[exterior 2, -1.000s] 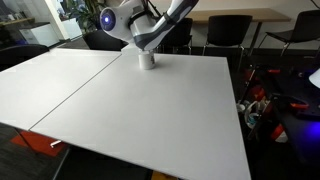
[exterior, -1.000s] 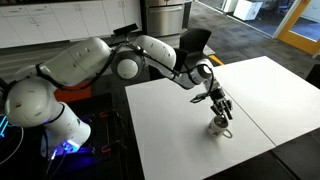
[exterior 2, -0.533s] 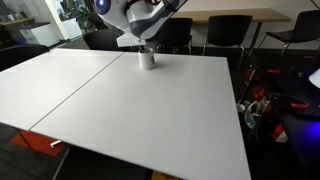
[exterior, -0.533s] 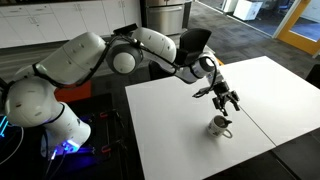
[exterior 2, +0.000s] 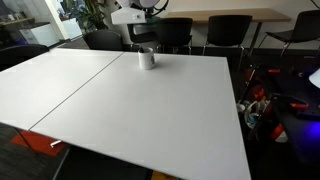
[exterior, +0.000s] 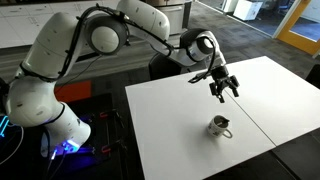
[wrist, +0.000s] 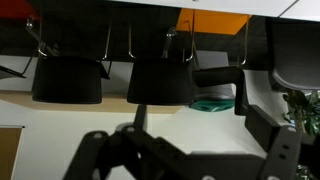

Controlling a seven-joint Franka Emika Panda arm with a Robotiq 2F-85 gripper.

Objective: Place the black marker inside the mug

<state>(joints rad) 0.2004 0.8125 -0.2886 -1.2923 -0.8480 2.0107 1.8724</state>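
The small whitish mug [exterior: 219,125] stands upright on the white table, handle toward the table's front; in an exterior view the mug [exterior 2: 147,58] sits near the far edge. Something dark shows at its mouth, but I cannot make out the black marker as such. My gripper [exterior: 222,89] hangs well above and behind the mug, fingers spread open and empty. In the wrist view the gripper [wrist: 195,120] is open with black chairs in view beyond its dark fingers [wrist: 246,95]; mug and marker do not show there.
The white table [exterior: 180,120] is made of two tops with a seam [exterior 2: 70,90] between them. Black chairs [wrist: 68,80] stand along its far side. More chairs [exterior 2: 225,30] and cabling on the floor [exterior 2: 275,105] are beyond the table's edge.
The gripper was down at the mug's mouth and partly closed; it has since opened wide and lifted up and away from the mug. The mug has stayed in place.
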